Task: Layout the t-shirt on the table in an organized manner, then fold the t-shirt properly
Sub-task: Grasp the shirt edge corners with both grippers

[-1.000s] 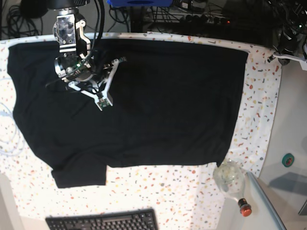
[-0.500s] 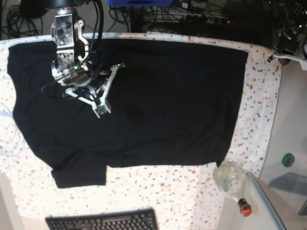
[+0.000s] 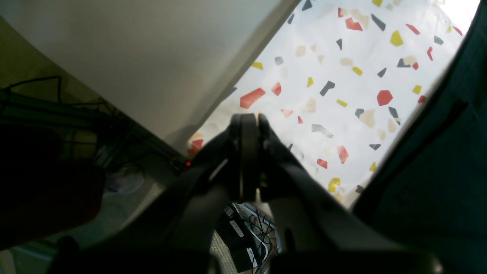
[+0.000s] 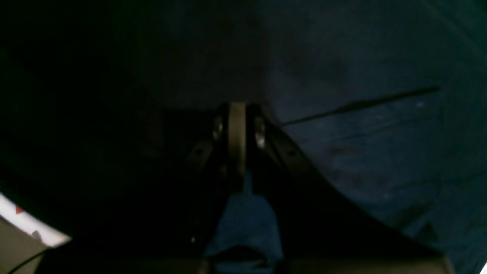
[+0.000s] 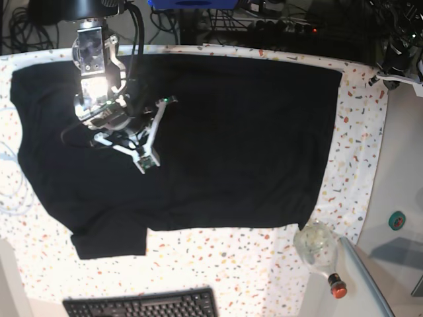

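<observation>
- The only container in view is a clear glass bottle [image 5: 316, 246] with a red cap, lying on its side at the worktop's near right corner; what it holds cannot be told.
- The t-shirt [image 5: 218, 139] lies spread flat over most of the worktop [image 5: 360, 139], one short sleeve reaching toward the near left edge, close to the black keyboard [image 5: 142, 305].
- The right gripper [image 4: 237, 114] has its jaws pressed together with nothing seen between them; it hangs over the dark cloth of the shirt's left part, and the tips do not touch the cloth.
- The left gripper [image 3: 245, 121] also has its jaws pressed together and holds nothing; it hovers above bare speckled cover near the worktop's edge, with the shirt's hem just to one side.
- The base view shows the right arm [image 5: 99, 86] over the shirt, and the left gripper partly cut off at the top right corner.
- Only the left wrist view shows the cables and a dark box below the worktop's edge.
- The right wrist view shows a faint straight crease in the cloth, and a sliver of speckled cover at its lower left corner.
</observation>
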Robot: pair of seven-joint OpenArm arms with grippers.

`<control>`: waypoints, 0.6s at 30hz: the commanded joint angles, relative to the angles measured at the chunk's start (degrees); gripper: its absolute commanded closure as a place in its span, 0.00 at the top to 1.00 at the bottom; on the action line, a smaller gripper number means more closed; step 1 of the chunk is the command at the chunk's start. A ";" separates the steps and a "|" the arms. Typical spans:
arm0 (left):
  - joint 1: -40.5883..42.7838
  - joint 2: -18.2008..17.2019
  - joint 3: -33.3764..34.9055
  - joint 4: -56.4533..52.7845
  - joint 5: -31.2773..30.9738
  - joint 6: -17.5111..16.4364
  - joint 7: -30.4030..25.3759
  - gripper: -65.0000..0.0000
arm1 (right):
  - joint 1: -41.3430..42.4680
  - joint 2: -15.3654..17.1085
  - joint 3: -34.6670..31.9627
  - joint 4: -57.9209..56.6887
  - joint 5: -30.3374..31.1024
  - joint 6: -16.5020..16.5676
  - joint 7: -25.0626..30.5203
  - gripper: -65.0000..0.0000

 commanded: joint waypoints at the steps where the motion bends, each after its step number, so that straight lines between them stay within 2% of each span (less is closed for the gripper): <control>1: 0.17 -0.94 -0.44 0.79 -0.44 -0.01 -1.33 0.00 | 0.96 -0.33 -1.06 1.17 1.03 -0.07 1.39 0.00; 7: 0.08 -0.94 -0.44 0.79 -0.44 -0.01 -1.33 0.00 | 1.40 -0.42 -3.79 0.82 1.03 -0.07 1.39 0.00; 18: -0.01 -0.94 -0.44 0.79 -0.44 -0.01 -1.33 0.00 | 1.40 -0.15 -3.26 -0.59 1.03 -0.07 1.21 0.00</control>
